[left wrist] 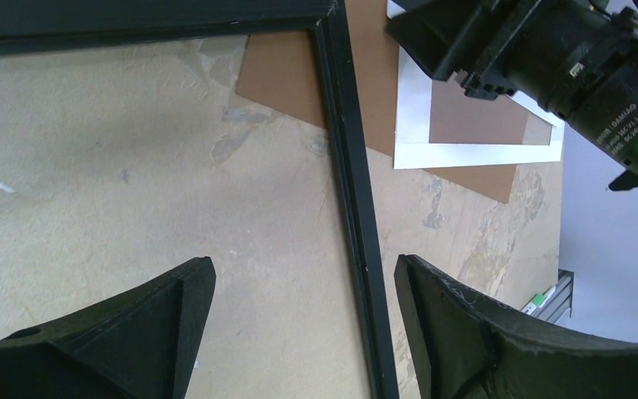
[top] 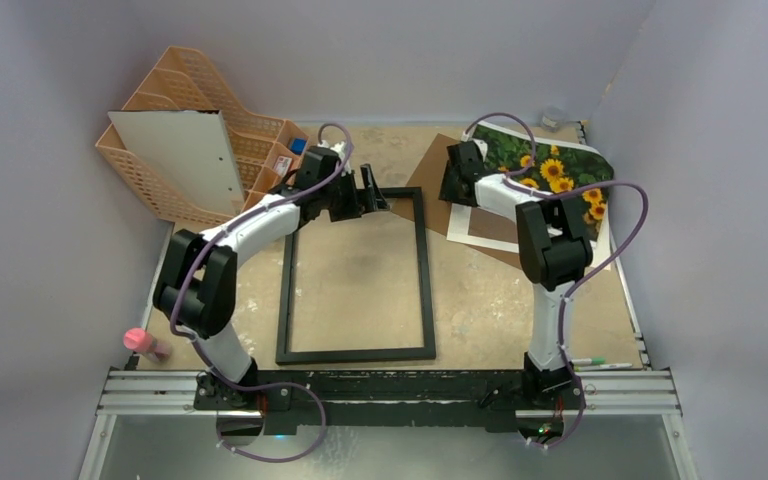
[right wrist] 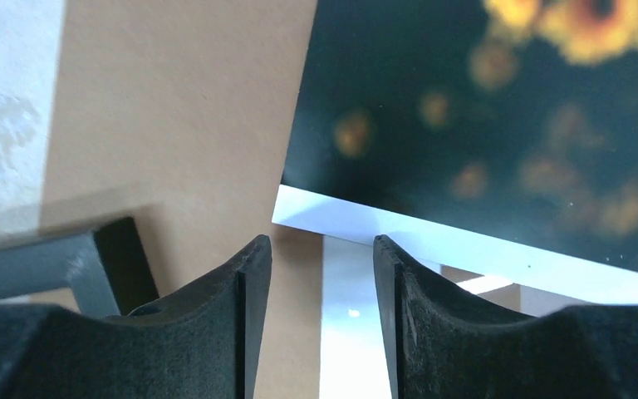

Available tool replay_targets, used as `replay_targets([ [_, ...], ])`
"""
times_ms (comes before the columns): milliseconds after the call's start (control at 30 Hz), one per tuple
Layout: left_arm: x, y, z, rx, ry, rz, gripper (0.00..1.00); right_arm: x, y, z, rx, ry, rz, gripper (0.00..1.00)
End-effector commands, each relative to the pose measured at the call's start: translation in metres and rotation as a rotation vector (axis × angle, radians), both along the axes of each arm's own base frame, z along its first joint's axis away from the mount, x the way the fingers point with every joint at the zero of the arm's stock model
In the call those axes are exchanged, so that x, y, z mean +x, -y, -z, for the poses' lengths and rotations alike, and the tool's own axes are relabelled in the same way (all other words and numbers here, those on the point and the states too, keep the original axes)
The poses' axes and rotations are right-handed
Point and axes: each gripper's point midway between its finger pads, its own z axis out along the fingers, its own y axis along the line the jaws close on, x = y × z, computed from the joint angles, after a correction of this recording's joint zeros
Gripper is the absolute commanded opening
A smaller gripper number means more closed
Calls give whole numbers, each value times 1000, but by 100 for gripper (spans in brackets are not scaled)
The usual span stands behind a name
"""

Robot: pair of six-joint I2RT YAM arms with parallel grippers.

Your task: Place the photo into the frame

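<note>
Pick-up step: hovered right end effector, parted and empty, at edge of photo in desk's far-right corner; parked left end effector, wide apart, over frame mid-desk. Next likely needed edge pinch.

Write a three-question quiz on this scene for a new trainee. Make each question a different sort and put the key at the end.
1. True or false: the photo already lies inside the frame.
2. Pick one. The left gripper is: A) open and empty above the frame's rail; B) shut on a corner of the print; C) shut on a pen.
3. Fill the gap: in the top view, the photo lies to the frame's ____ side.

Key: 1 false; 2 A; 3 right.
</note>
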Motion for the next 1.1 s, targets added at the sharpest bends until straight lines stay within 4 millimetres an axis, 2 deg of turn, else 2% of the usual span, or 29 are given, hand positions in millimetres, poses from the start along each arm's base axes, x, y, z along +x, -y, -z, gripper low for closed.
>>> replay_targets([
  [0,10,24,-22,-54,61,55,83,23,-15,-14,63,52,-84,53],
  [200,12,47,-29,-82,82,101,83,17,-32,-74,197,144,-144,62],
  [333,12,71,-32,-106,101,141,83,5,-20,-108,251,199,-99,67],
  [400,12,87,-34,-122,112,163,83,-4,0,-121,240,218,-16,70],
  [467,12,104,-35,-134,124,186,83,-15,31,-122,200,219,115,70],
  [633,6,157,-32,-148,153,259,83,-59,125,-105,101,173,455,75],
  [767,6,202,-28,-155,204,300,83,-91,180,-88,98,135,628,81],
  [900,10,236,-2,-96,241,308,82,-116,218,-73,118,105,768,84],
  [1000,20,251,22,-10,271,288,82,-128,243,-66,138,99,861,84],
  [1067,30,258,35,15,286,272,82,-129,253,-66,143,105,889,83],
])
